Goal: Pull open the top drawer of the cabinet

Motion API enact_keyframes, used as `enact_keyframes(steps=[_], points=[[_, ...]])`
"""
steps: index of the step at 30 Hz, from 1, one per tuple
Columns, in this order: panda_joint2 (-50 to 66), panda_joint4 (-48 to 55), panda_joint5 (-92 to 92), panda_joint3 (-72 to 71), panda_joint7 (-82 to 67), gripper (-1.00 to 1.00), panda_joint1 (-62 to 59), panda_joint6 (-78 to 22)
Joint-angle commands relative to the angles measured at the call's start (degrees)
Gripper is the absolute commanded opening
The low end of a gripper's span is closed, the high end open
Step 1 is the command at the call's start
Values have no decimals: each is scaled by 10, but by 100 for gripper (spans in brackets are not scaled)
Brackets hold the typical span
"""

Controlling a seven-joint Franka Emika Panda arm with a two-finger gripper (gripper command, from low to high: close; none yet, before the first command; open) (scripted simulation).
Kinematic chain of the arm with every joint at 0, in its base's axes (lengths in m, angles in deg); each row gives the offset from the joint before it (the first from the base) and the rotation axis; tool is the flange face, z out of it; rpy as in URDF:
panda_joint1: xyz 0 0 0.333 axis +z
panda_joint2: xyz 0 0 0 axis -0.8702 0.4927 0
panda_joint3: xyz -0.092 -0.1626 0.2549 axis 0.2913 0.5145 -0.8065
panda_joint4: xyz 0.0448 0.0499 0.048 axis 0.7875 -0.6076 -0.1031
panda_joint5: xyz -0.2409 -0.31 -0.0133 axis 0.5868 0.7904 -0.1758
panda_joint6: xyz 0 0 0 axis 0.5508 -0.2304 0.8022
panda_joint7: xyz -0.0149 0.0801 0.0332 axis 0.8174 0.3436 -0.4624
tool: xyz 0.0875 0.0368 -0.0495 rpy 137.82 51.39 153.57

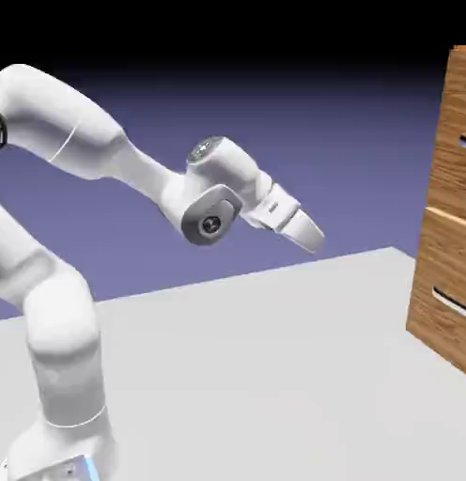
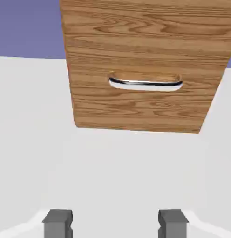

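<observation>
Pincer [image 2: 115,224] agape, nothing between its tips — well apart from the cabinet [image 1: 442,225].

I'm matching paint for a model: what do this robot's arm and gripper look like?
The arm is glossy white and rounded, with grey discs at a joint and a blue strip near its base. The gripper has two blocky dark-grey fingertips.

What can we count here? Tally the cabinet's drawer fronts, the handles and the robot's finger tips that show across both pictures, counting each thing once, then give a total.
Drawer fronts: 2
Handles: 2
Finger tips: 2
Total: 6
</observation>
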Motion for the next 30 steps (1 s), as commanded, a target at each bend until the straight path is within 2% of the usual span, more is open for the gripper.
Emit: enact_keyframes(steps=[1,30], points=[[-4,11,19,13,-25,0,16,-2],[-111,327,584,378,-748,0,482,-56]])
